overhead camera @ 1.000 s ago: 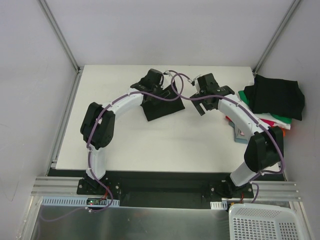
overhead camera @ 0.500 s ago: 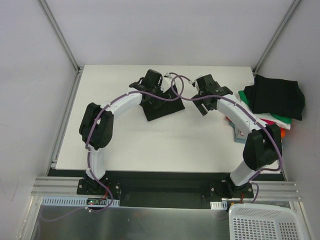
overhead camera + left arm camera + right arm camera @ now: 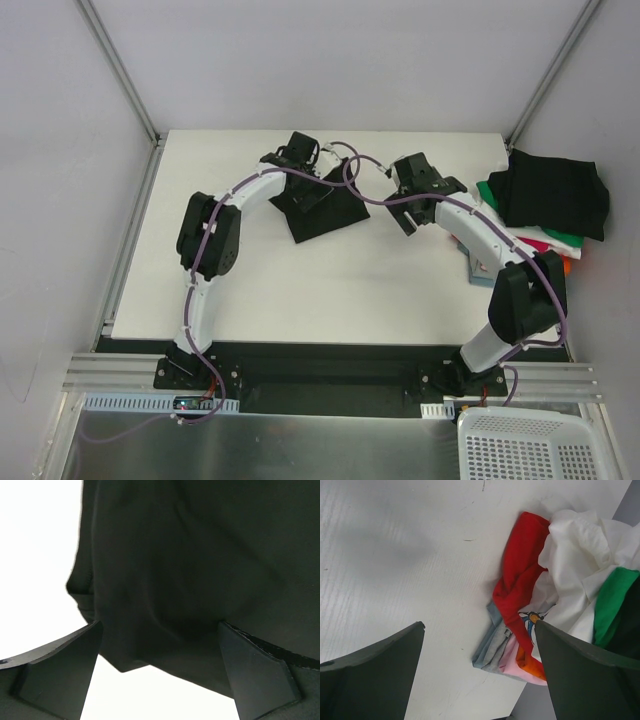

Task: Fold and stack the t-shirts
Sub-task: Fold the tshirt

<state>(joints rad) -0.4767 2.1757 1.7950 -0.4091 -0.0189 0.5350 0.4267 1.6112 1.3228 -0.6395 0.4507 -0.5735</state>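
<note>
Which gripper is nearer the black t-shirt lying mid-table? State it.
Left. The left gripper sits right over the black t-shirt, its open fingers straddling the cloth. The right gripper hangs over bare table to the shirt's right, clear of it.

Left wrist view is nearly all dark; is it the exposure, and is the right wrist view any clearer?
Left wrist: the black shirt fills the frame close up, folds barely visible, table blown out white. Right wrist: sharp, evenly lit, the shirt pile shows clear colours.
</note>
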